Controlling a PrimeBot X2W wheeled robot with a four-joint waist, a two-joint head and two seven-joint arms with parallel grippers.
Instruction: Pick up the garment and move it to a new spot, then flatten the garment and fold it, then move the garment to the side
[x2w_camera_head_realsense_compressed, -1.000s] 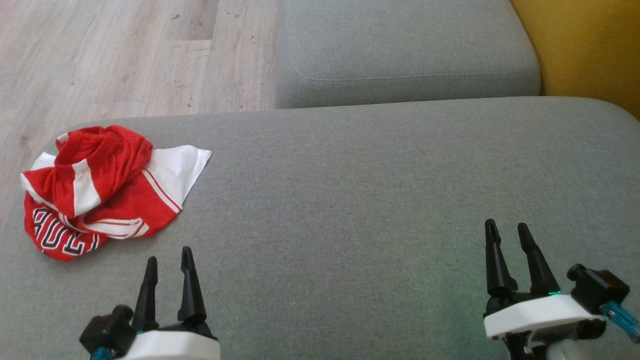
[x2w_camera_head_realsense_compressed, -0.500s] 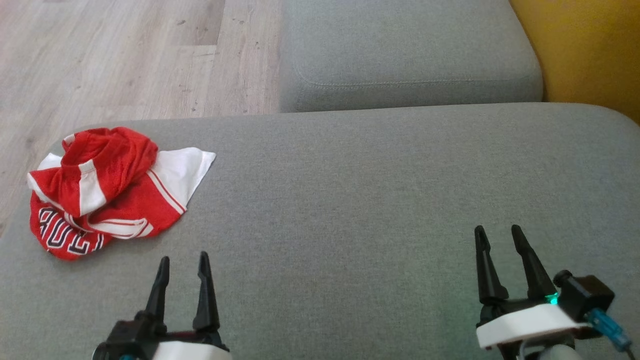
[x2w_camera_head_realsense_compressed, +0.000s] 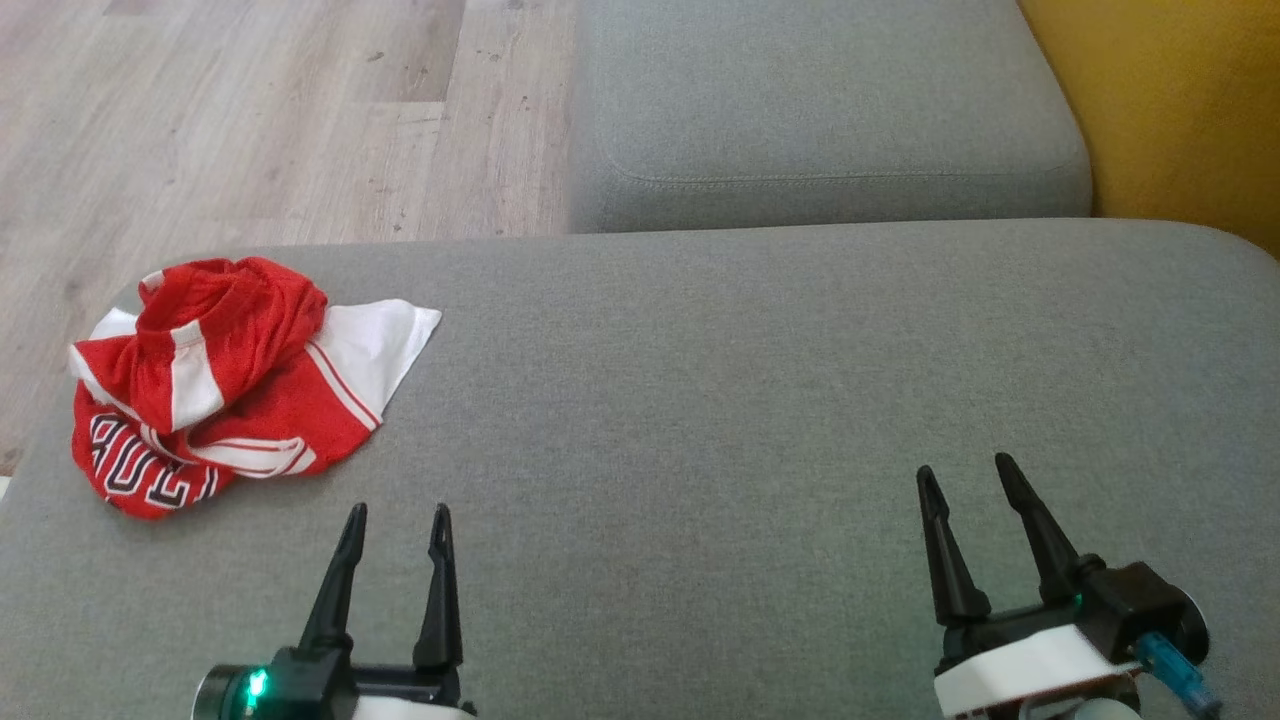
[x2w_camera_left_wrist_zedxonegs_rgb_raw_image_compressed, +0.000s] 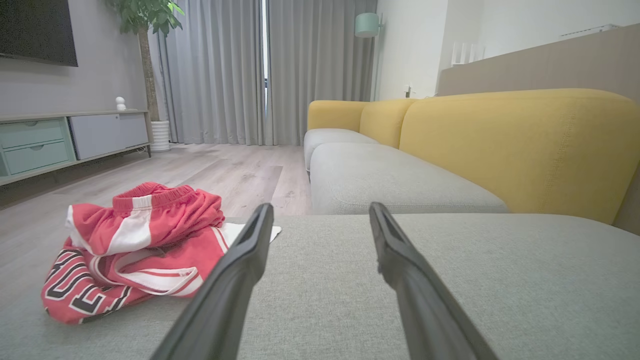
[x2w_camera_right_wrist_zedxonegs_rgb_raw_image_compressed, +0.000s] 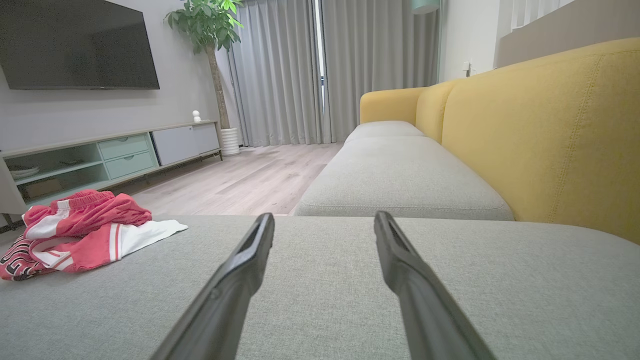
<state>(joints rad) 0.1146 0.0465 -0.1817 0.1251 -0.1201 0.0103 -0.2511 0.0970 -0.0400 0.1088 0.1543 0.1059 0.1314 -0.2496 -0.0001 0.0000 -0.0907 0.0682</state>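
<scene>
The garment (x2w_camera_head_realsense_compressed: 225, 385) is a crumpled red and white piece with dark lettering, lying at the far left of the grey cushion (x2w_camera_head_realsense_compressed: 700, 400). My left gripper (x2w_camera_head_realsense_compressed: 397, 518) stands open at the lower left, a short way to the right of the garment and apart from it. My right gripper (x2w_camera_head_realsense_compressed: 965, 472) is open at the lower right over bare cushion. From the left wrist the garment (x2w_camera_left_wrist_zedxonegs_rgb_raw_image_compressed: 135, 250) lies left of my open left gripper (x2w_camera_left_wrist_zedxonegs_rgb_raw_image_compressed: 320, 212). From the right wrist the garment (x2w_camera_right_wrist_zedxonegs_rgb_raw_image_compressed: 82, 232) sits far to the left of my open right gripper (x2w_camera_right_wrist_zedxonegs_rgb_raw_image_compressed: 324, 220).
A second grey seat cushion (x2w_camera_head_realsense_compressed: 830, 110) lies beyond the near one, with a yellow backrest (x2w_camera_head_realsense_compressed: 1170, 100) to the right. Wooden floor (x2w_camera_head_realsense_compressed: 250, 120) runs past the cushion's left edge. A media cabinet (x2w_camera_right_wrist_zedxonegs_rgb_raw_image_compressed: 110, 155), a potted plant (x2w_camera_right_wrist_zedxonegs_rgb_raw_image_compressed: 212, 30) and curtains (x2w_camera_right_wrist_zedxonegs_rgb_raw_image_compressed: 350, 70) stand far off.
The head camera has shifted, so the whole scene sits a little lower and to the right. The left gripper has drifted right and the right gripper left in the view. Both stay open.
</scene>
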